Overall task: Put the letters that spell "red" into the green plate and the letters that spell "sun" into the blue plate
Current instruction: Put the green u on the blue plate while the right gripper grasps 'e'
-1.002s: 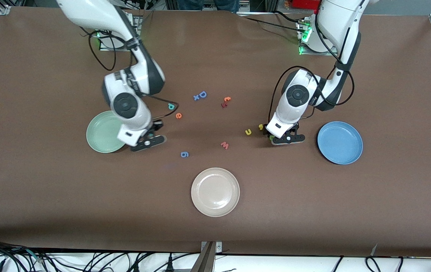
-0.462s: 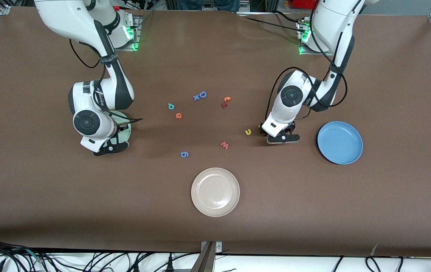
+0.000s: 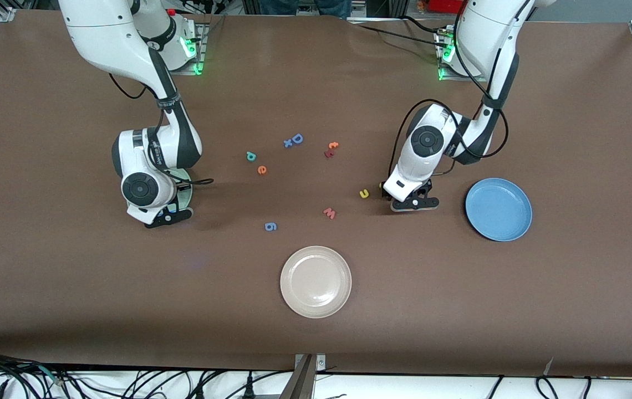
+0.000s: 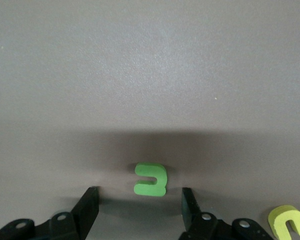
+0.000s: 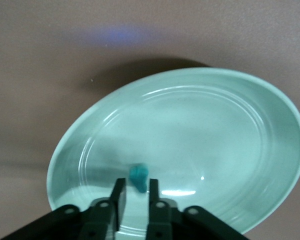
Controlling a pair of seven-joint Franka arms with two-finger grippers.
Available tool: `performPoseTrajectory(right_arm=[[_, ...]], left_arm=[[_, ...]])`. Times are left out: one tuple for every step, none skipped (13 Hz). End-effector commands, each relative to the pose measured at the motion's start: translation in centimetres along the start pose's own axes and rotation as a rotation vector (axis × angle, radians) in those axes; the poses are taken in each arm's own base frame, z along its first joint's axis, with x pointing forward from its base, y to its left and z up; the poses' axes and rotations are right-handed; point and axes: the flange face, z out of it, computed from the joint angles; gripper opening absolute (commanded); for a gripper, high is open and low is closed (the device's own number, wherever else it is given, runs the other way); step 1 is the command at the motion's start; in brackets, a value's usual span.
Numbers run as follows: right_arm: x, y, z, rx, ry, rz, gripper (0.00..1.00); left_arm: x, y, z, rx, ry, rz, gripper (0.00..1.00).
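Brown surface [image 3: 316, 343] carries everything seen here, and three round plates are set on it. The beige plate [image 3: 315, 281] lies nearest the front camera, at mid-table. The blue plate [image 3: 498, 209] sits toward the left arm's end and holds nothing yet. The green plate [image 5: 190, 145] sits toward the right arm's end and is mostly covered by the right arm in the front view.

The right hand [image 5: 133, 194] is held low over the green plate, its fingers slightly parted around a small teal letter [image 5: 138, 177]. Whether that letter is pinched or already freed cannot be told. The left hand [image 4: 140, 200] is set down at the surface beside the blue plate, its fingers spread on either side of the green letter [image 4: 150, 179], which lies flat and is not yet gripped.

Loose letters are left between the arms: a teal one [image 3: 250, 156] with an orange one [image 3: 261, 170] just beside it, a blue pair [image 3: 293, 139], an orange and dark-red pair [image 3: 331, 149], a salmon one [image 3: 329, 213], a blue one [image 3: 270, 226] and a yellow one [image 3: 364, 193]. Another yellow letter [image 4: 288, 222] is seen near the left hand.

Risks can be judged from this. The light foam piece could cling to a finger pad and be carried off the green plate when the right hand is raised. The green letter could be tipped or squeezed out sideways if the left hand is closed off-centre, and the nearby yellow letter could be nudged.
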Motion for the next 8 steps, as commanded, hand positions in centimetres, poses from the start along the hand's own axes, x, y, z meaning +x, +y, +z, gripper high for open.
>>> performPoseTrajectory(right_arm=[[-0.2, -0.1, -2.8, 0.016, 0.033, 0.007, 0.91], [-0.1, -0.7, -3.9, 0.021, 0.029, 0.014, 0.88], [0.0, -1.6, -5.1, 0.027, 0.008, 0.049, 0.83], [-0.1, -3.9, -6.1, 0.029, -0.014, 0.089, 0.83], [-0.3, -6.3, -6.8, 0.033, -0.02, 0.127, 0.83], [-0.5, -8.7, -7.5, 0.043, -0.004, 0.147, 0.83], [-0.7, -11.2, -7.9, 0.055, 0.004, 0.169, 0.83], [-1.0, -13.6, -8.1, 0.069, 0.007, 0.229, 0.83]], left_arm=[[1.3, -0.1, -0.5, 0.01, 0.037, -0.002, 0.75], [1.3, -0.1, -0.5, 0.01, 0.036, -0.002, 0.75], [1.3, -0.1, -0.5, 0.009, 0.037, -0.004, 0.75], [1.4, -0.1, -0.5, 0.009, 0.039, -0.005, 0.75], [1.4, -0.2, -0.4, 0.01, 0.037, -0.005, 0.75], [1.3, -0.2, 0.0, 0.013, 0.033, -0.004, 0.75], [1.3, -0.2, 0.1, 0.008, 0.04, -0.004, 0.75], [1.3, -0.2, 0.6, 0.007, 0.043, -0.003, 0.75]])
